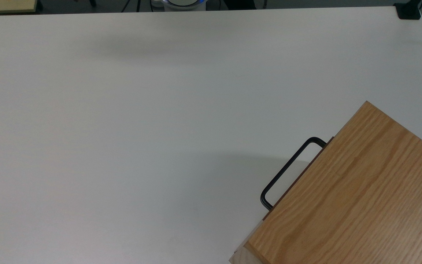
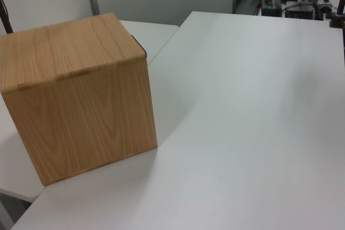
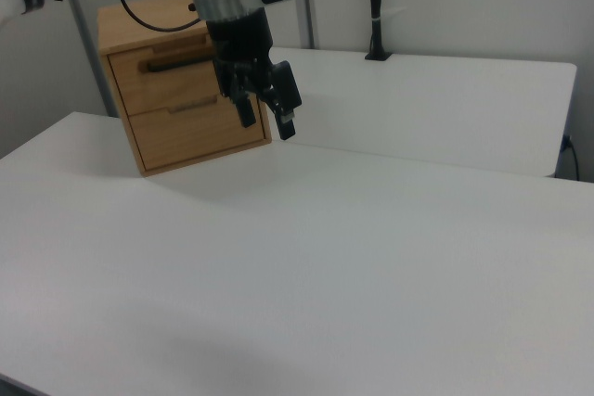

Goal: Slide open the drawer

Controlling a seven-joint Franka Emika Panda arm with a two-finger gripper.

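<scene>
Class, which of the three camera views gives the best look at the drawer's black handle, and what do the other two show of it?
The top view: the handle stands out whole against the white table. In the right view the handle is partly hidden behind the gripper. In the left view the wooden box shows its side, with just a dark sliver at its far edge.

The drawer is light wood with a long thin black handle. It is pushed in flat, at the top of its box.
</scene>
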